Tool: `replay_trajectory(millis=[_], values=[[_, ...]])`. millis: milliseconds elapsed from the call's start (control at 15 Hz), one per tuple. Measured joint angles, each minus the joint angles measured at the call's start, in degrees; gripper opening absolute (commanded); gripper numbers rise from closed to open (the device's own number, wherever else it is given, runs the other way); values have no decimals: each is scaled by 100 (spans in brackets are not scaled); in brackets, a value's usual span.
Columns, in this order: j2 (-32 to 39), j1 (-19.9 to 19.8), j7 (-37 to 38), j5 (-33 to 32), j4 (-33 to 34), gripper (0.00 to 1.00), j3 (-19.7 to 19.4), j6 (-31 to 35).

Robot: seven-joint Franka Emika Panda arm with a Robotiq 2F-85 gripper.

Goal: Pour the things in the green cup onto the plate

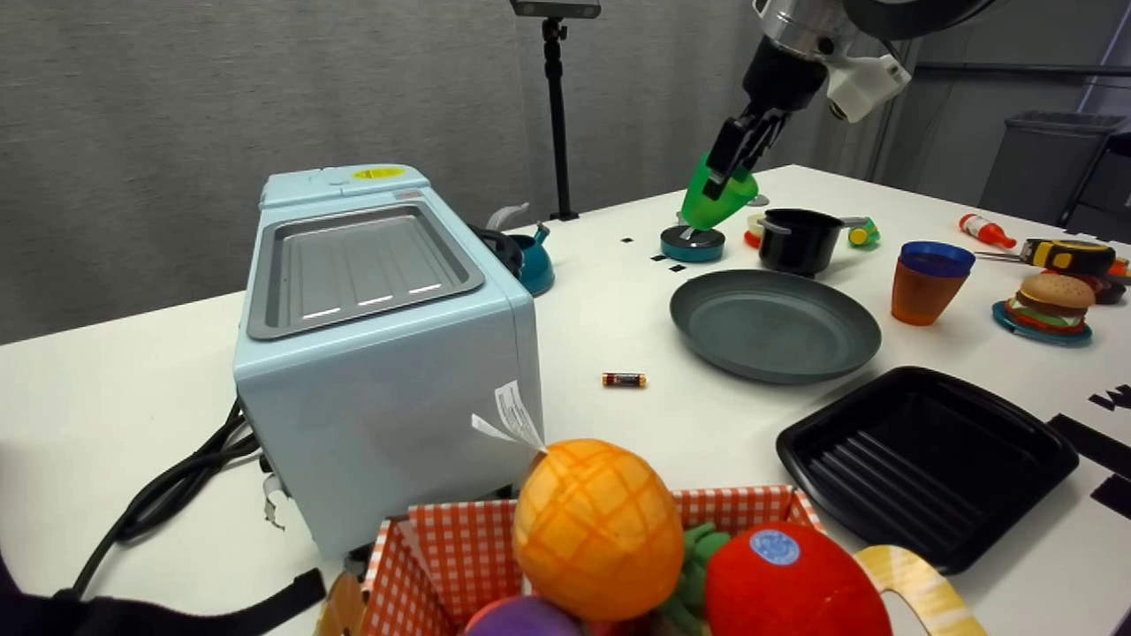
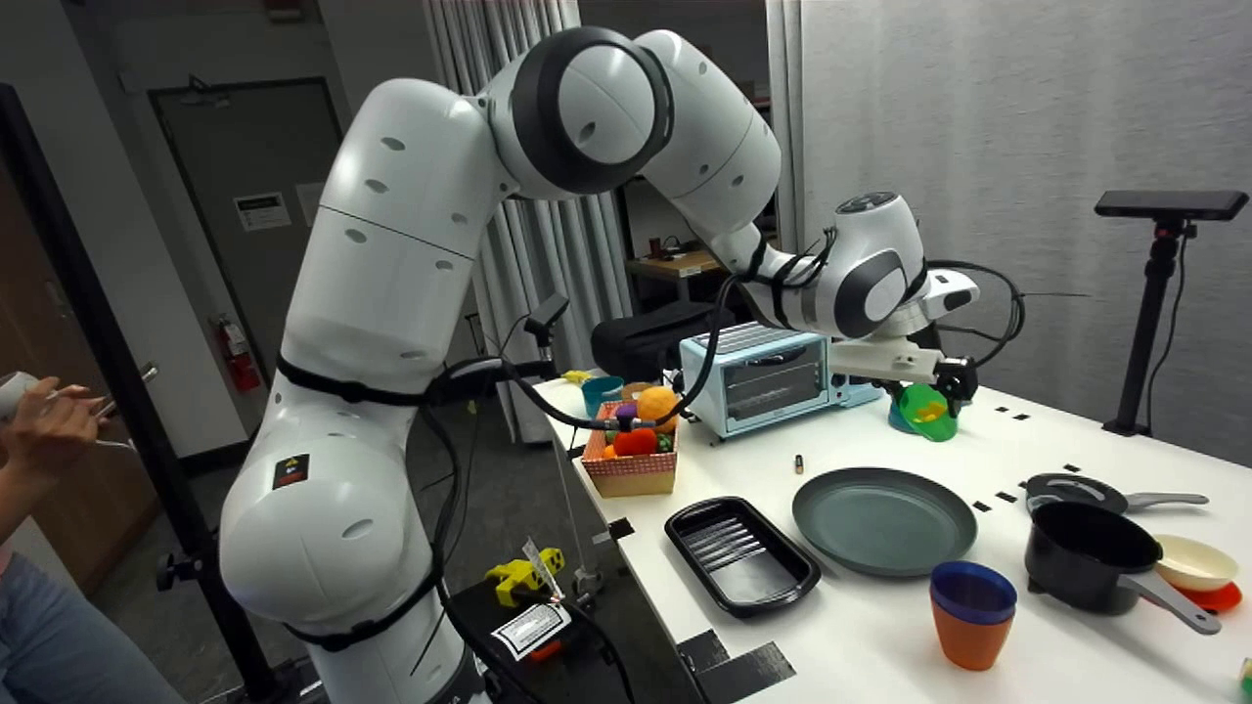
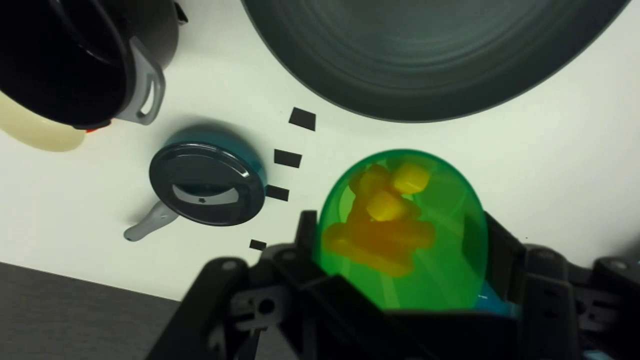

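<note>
Gripper (image 1: 732, 173) clamped on tilted green cup (image 1: 704, 210), held above table (image 1: 658, 428) in an exterior view. Plate (image 1: 776, 322) sits flat; black tray (image 1: 928, 464) and orange cup (image 1: 923, 299) near it, blue cup (image 1: 938, 257) nested in the orange. Battery (image 1: 624, 380) between plate and light blue appliance (image 1: 389, 420). Plush fruit (image 1: 601, 534) in checked basket (image 1: 461, 534), foreground.

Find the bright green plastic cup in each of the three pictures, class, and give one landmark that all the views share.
In an exterior view: the bright green plastic cup is right of centre, in the upper part.
In an exterior view: the cup is right of centre, just below mid-height.
Wrist view: the cup is large, below and right of centre.
Shared landmark: the large round dark grey-green plate, lower than the cup in both exterior views.
</note>
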Motion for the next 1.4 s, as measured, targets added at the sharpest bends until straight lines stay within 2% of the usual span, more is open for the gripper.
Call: replay_trajectory(millis=[200,733,1400], values=[[-182,-124,-156,-4,-601,50,-1,829],[-450,-108,-45,-11,-2077,50,-8,3278],[-558,14,197,53,-2715,50,-68,4970]])
